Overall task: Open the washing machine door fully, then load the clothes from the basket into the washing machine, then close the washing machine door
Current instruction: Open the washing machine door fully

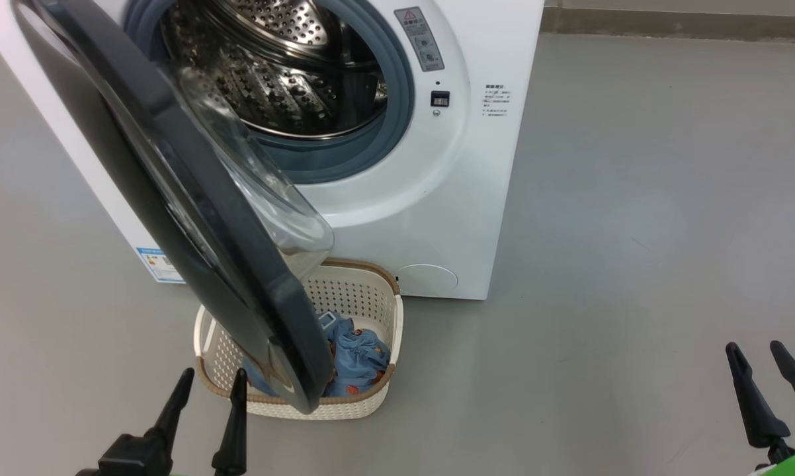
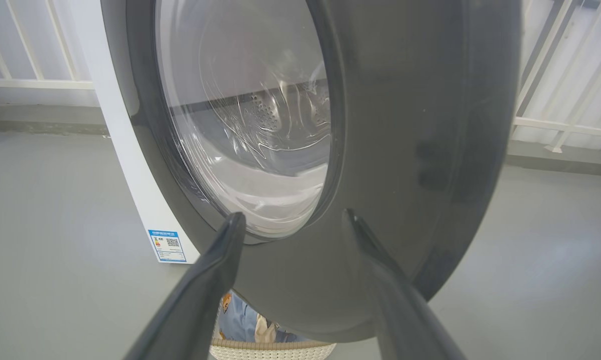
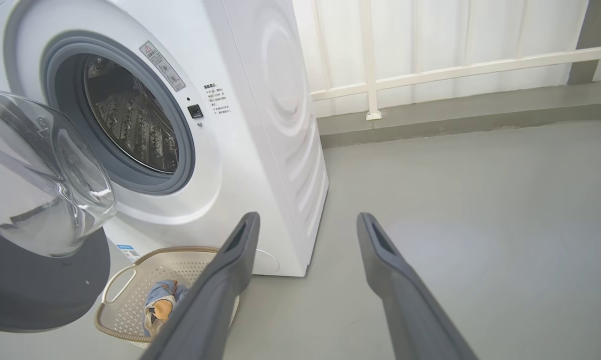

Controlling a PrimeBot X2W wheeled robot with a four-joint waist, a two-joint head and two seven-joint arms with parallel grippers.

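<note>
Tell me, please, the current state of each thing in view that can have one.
washing machine door: open, swung out above the basket
washing machine: no clothes visible in the drum
basket: on the floor, holding the clothes
clothes: bundled in the basket
left gripper: open, empty
right gripper: open, empty

I read the washing machine door (image 1: 192, 198) as a glossy dark ring around clear smooth glass. The washing machine (image 1: 437, 218) body is smooth white, its drum (image 1: 272, 86) shiny perforated steel. The basket (image 1: 361, 297) is matt perforated plastic; the clothes (image 1: 364, 354) are soft cloth. The floor (image 1: 635, 198) is matt grey.
</note>
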